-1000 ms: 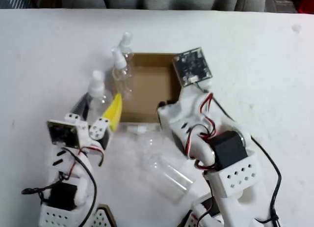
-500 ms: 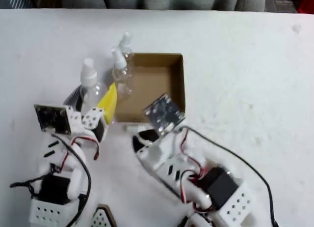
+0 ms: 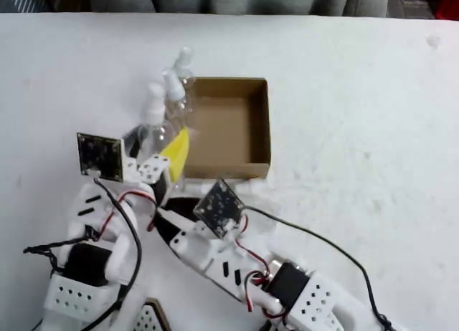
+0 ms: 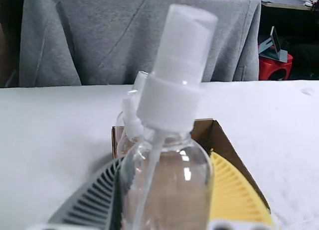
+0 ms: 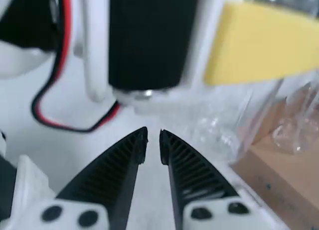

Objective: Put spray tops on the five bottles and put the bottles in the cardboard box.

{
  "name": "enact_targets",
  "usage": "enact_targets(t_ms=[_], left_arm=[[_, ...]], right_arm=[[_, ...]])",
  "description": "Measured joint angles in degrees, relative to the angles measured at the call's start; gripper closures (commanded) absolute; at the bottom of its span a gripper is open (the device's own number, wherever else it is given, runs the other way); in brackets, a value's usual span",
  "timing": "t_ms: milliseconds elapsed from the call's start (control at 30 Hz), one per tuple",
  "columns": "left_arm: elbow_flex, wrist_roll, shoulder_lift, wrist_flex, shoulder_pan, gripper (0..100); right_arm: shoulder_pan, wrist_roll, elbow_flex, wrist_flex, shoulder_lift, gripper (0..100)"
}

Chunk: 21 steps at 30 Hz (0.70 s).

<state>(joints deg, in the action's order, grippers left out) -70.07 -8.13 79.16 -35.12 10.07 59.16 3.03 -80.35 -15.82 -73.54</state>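
The left pincer (image 3: 163,143) is pinching a clear bottle (image 3: 152,136) between its grey finger (image 4: 92,205) and its yellow finger (image 4: 238,197). The bottle stands upright in the grip and carries a white spray top (image 3: 153,102) on its neck. In the left wrist view the tube of the spray top runs down inside the clear body. The bottle is just to the left of the cardboard box (image 3: 267,123), near the box's near left corner, and the yellow finger lies against the box's left wall.

The cardboard box sits open on the white table (image 3: 358,94), its brown floor bare over the middle and the right. Two more bottles (image 3: 179,94) stand close together at its far left corner, each with a white spray top. I cannot tell whether they stand inside the left wall or just outside it.

The right pincer (image 5: 152,140) is low over the table, near of the box and just beside the left arm's wrist. Its two black ribbed fingers are pressed almost together, with a thin slit between the tips and nothing in it. They point toward the left arm's black motor (image 5: 149,41) and the yellow finger, with a corner of the box at one side.
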Motion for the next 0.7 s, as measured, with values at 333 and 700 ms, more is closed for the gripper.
enact_targets(t_ms=[333, 700], left_arm=[[0.97, 0.00, -0.09, -4.22, 4.13, 98], [4.84, 0.00, -0.09, -11.16, 4.04, 98]], right_arm=[[0.00, 0.00, -0.97, 3.60, 0.09, 98.3], [-5.10, 0.09, -0.97, 8.35, 6.86, 98.3]])
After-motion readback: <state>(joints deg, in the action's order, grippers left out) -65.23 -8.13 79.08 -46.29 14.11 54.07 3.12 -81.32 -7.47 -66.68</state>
